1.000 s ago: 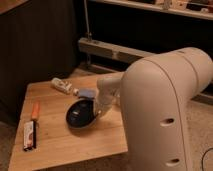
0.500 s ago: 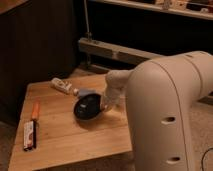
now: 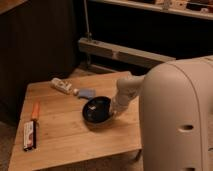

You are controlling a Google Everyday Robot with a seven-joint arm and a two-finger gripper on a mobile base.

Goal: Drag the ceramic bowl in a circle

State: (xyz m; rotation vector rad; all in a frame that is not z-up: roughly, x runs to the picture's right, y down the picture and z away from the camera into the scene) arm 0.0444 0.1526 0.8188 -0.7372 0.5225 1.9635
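The ceramic bowl [image 3: 97,110] is glossy black, round and shallow, and sits upright near the middle of the wooden table [image 3: 60,150]. My gripper [image 3: 114,108] reaches down from the white arm [image 3: 127,90] to the bowl's right rim and touches it there. The arm's large white body [image 3: 175,120] fills the right side of the view and hides the table's right part.
A small grey-blue lump [image 3: 86,93] lies just behind the bowl. A white bottle [image 3: 61,85] lies on its side at the back left. An orange stick [image 3: 35,110] and a flat dark packet [image 3: 30,135] lie near the left edge. A dark cabinet stands to the left, a metal rail behind.
The bowl has slid to the right across the table with my gripper at its rim. The grey-blue lump, partly covered before, now shows fully behind the bowl.
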